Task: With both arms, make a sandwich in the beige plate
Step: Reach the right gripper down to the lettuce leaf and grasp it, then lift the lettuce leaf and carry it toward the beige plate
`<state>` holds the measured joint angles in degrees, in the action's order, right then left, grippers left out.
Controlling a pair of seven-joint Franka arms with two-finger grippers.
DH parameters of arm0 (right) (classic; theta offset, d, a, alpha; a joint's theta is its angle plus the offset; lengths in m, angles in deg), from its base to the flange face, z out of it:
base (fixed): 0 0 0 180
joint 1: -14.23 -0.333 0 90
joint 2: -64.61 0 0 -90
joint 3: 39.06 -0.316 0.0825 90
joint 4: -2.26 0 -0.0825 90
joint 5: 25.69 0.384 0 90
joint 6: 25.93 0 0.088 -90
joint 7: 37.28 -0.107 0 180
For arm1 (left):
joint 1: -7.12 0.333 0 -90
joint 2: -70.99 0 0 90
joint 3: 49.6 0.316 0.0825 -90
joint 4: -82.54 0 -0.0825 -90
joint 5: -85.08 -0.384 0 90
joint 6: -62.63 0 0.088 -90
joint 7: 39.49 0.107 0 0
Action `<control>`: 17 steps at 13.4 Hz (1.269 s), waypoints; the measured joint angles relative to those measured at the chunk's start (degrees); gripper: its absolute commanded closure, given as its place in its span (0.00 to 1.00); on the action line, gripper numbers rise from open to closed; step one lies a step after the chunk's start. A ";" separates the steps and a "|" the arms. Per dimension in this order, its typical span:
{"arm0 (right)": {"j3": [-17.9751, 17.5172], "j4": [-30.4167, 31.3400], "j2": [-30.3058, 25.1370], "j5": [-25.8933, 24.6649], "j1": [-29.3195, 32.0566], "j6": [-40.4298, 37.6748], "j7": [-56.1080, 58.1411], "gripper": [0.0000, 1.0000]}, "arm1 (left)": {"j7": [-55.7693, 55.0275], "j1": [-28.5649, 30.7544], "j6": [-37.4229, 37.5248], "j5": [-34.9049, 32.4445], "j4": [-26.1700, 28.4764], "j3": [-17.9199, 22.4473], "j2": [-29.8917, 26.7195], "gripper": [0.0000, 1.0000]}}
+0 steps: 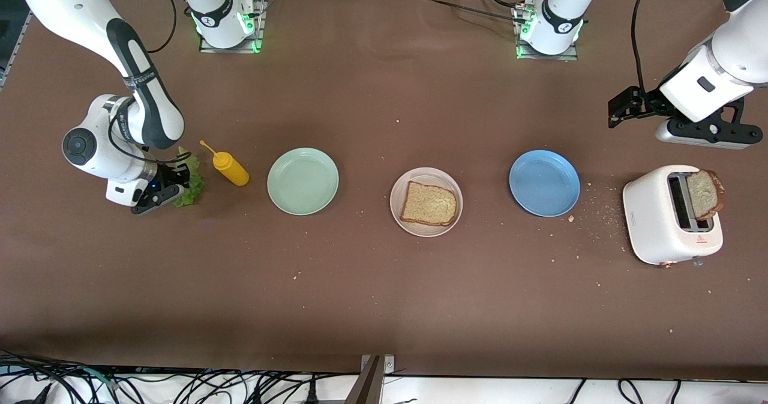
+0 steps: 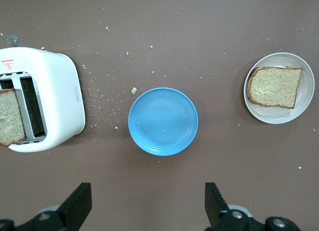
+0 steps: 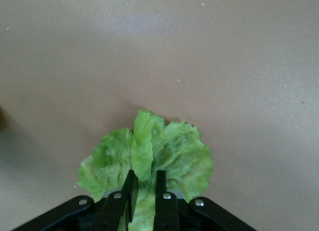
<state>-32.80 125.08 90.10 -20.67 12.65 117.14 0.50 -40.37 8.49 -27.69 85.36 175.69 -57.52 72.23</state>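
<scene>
A crinkled green lettuce leaf (image 1: 191,182) (image 3: 172,149) lies on the table at the right arm's end. My right gripper (image 1: 157,197) (image 3: 145,180) is down on it, closing on a raised fold of the leaf. The beige plate (image 1: 414,228) (image 2: 305,71) sits mid-table with one brown bread slice (image 1: 429,204) (image 2: 275,86) lying flat in it. A second bread slice (image 1: 705,194) (image 2: 10,116) stands in a slot of the white toaster (image 1: 657,224) (image 2: 55,86). My left gripper (image 1: 624,107) (image 2: 148,201) hangs open and empty in the air at the left arm's end, by the toaster.
A yellow squeeze bottle (image 1: 231,168) lies beside the lettuce. A mint-green plate (image 1: 303,181) sits between the bottle and the beige plate. A blue plate (image 1: 544,182) (image 2: 163,121) sits between the beige plate and the toaster, with crumbs scattered near it.
</scene>
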 measured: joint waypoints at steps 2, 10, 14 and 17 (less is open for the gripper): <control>-0.02 -0.55 -0.03 -0.14 -0.08 -0.03 0.07 1.00 | 0.00 0.00 0.02 0.00 0.00 0.00 0.00 0.00; -0.17 -24.71 -1.43 -4.03 -2.40 -28.34 0.34 1.00 | 0.00 -0.05 0.11 0.00 0.00 -0.11 0.00 0.00; -0.30 -38.01 -1.71 -4.01 -7.59 -40.06 -5.24 1.00 | 0.00 -0.05 0.12 0.00 -0.12 -0.11 0.00 0.00; -0.54 -42.76 -1.75 -0.99 -13.00 -43.76 -20.86 1.00 | 0.00 -0.05 0.16 0.00 -0.15 -0.11 0.00 0.00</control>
<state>-33.34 82.31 88.36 -21.67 -0.35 73.38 -20.36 -40.37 8.44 -27.53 85.36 175.55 -57.63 72.23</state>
